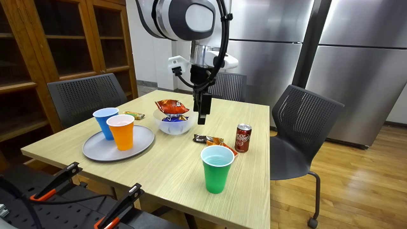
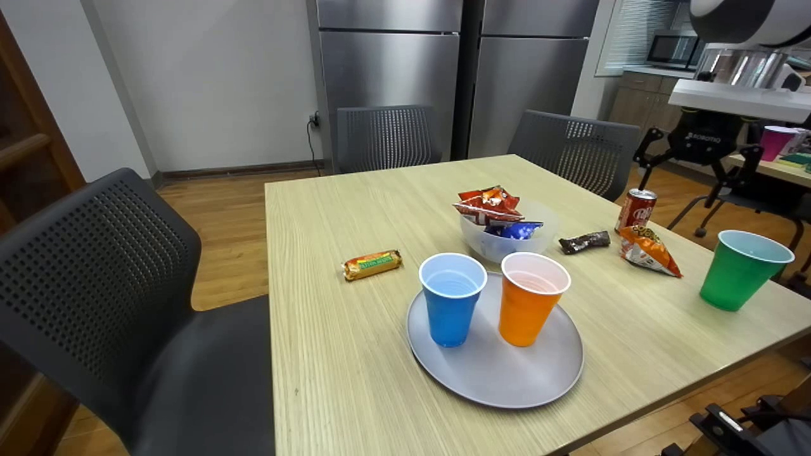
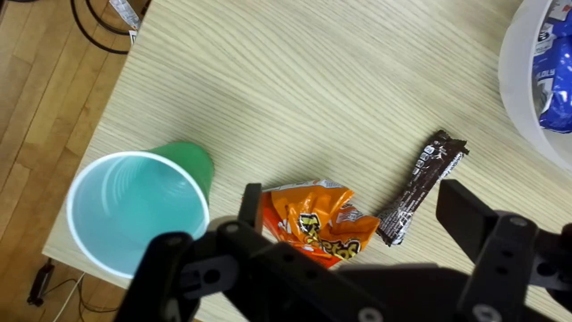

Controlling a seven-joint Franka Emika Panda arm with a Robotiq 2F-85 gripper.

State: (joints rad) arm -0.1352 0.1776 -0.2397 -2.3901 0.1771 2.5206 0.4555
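Note:
My gripper is open and empty, pointing down above the table; it also shows in an exterior view. Between its fingers in the wrist view lie a crumpled orange Cheetos bag, partly hidden by the left finger, and a dark brown wrapped bar close beside it. A green cup stands upright left of the fingers. A red Dr Pepper can stands near the bag. A translucent bowl holds red and blue snack bags; its rim shows at right in the wrist view.
A grey plate carries a blue cup and an orange cup. A yellow-orange wrapped candy lies on the wooden table. Dark chairs stand around the table. Black clamps show near its front edge.

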